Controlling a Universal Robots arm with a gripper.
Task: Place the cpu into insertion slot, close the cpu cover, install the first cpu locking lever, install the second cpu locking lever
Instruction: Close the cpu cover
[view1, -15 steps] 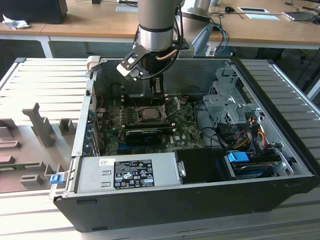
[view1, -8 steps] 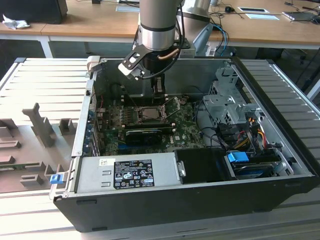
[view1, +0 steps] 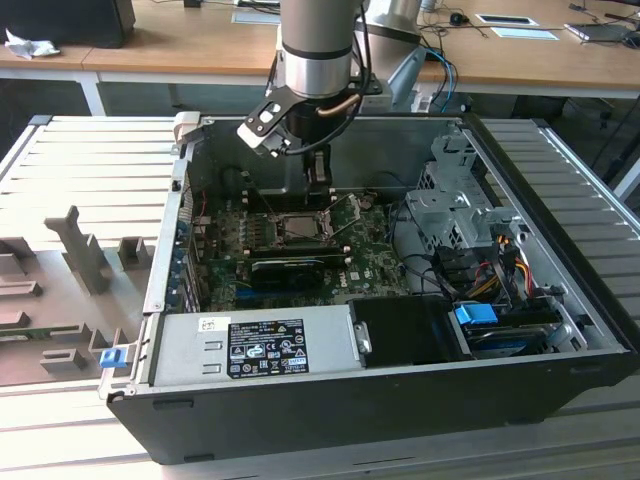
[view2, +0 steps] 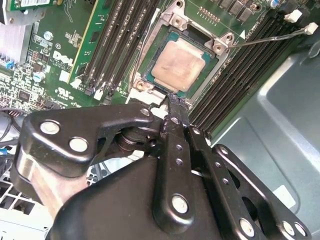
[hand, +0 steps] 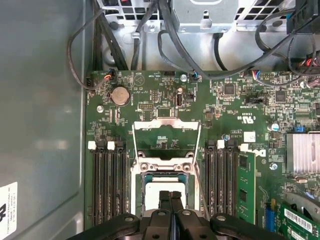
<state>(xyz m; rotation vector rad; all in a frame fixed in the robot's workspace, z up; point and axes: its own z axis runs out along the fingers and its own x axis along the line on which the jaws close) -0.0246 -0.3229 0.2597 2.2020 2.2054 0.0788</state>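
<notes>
Silver cpu (view2: 178, 66) in insertion slot (view2: 221, 44), tool (view2: 172, 105) just beside.

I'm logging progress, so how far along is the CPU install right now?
Done: the cpu lies in the insertion slot. In hand: nothing; the hand, fingers together, is at the slot's edge. Left: the cpu cover stands open, and a locking lever sticks out unlatched.

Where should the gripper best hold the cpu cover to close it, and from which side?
Probably the free edge bar of the cpu cover, opposite its hinge at the insertion slot. The cover stands swung open, a thin frame with an open window, so that bar offers a narrow strip to pinch. Approach from above, on the side away from the slot.
</notes>
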